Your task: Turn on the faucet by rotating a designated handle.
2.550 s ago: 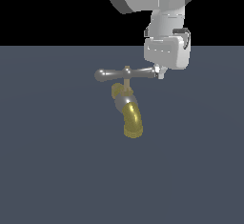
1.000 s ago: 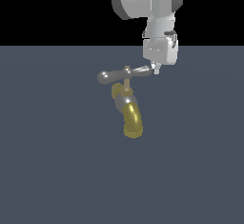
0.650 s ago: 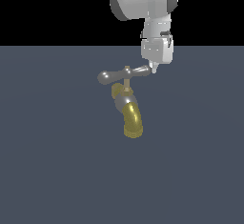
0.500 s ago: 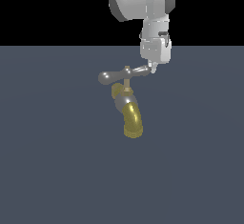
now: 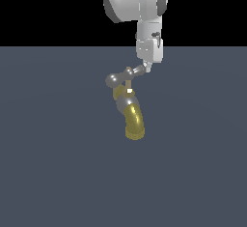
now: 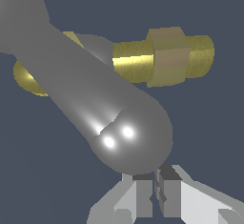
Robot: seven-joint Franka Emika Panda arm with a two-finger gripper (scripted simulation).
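A flat, dark slate-blue floor (image 5: 53,173) fills the lower part of the exterior view and meets a black background at a straight horizon. The faucet (image 5: 129,110) stands on it near the middle, its brass spout curving toward the camera. The wrist view shows the same plain dark surface (image 6: 47,170) behind the faucet.

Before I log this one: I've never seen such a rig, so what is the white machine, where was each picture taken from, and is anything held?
These are simulator renders. The white machine is a robot arm; its tool has two fingers, nearly together and holding nothing. The wide picture comes from a camera off the arm, the close-up from a camera on its wrist. On the grey surface stands a small faucet with a curved brass spout. Its silver handle, a bar with rounded ends, has one end right at the tool's fingertips.
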